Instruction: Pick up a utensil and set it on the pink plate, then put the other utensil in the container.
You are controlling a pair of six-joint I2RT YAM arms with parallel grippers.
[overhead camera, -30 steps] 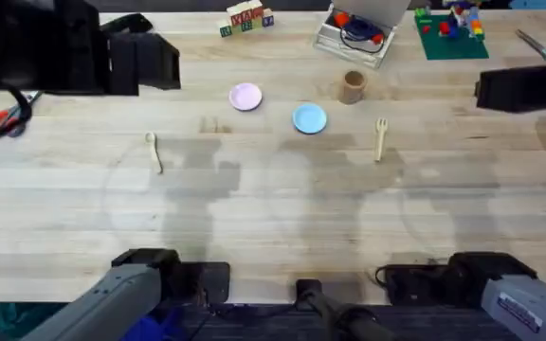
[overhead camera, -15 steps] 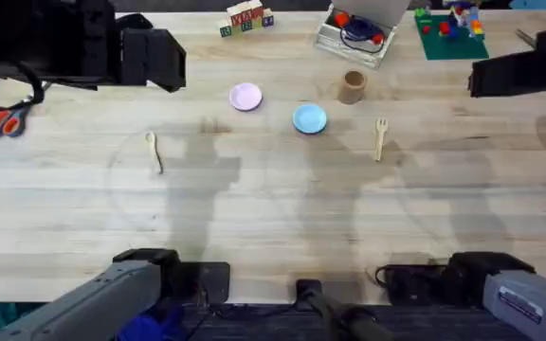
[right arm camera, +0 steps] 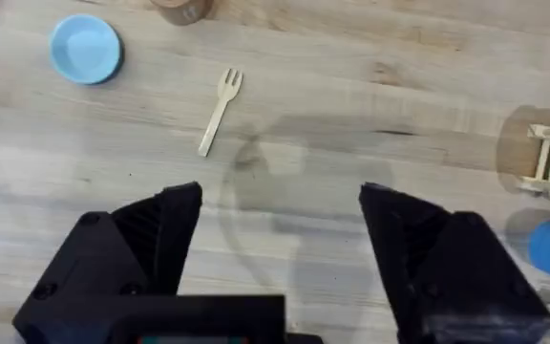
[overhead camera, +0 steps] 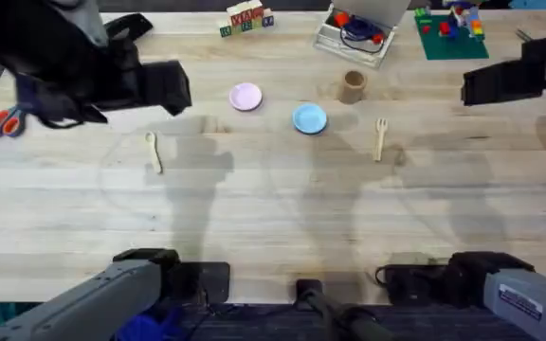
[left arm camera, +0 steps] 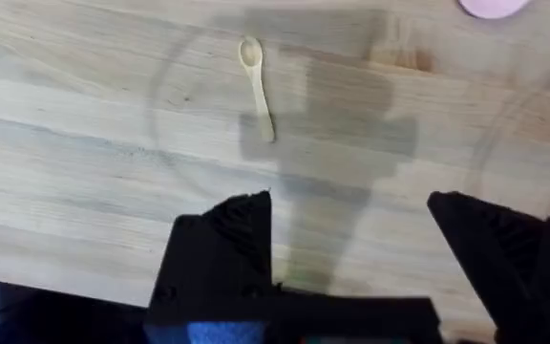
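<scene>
On the table, spoon lying left of centre, fork right of the blue plate, pink plate and cup set behind, both pincers held spread apart above, nothing gripped.

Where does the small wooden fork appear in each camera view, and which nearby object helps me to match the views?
Overhead: the fork lies right of centre on the table, tines pointing away from the arm bases.
Left wrist: not in this picture.
Right wrist: the fork lies ahead of the open fingers, on bare wood.
Shared landmark: the light blue plate, beside the fork in the overhead and right wrist views.
</scene>
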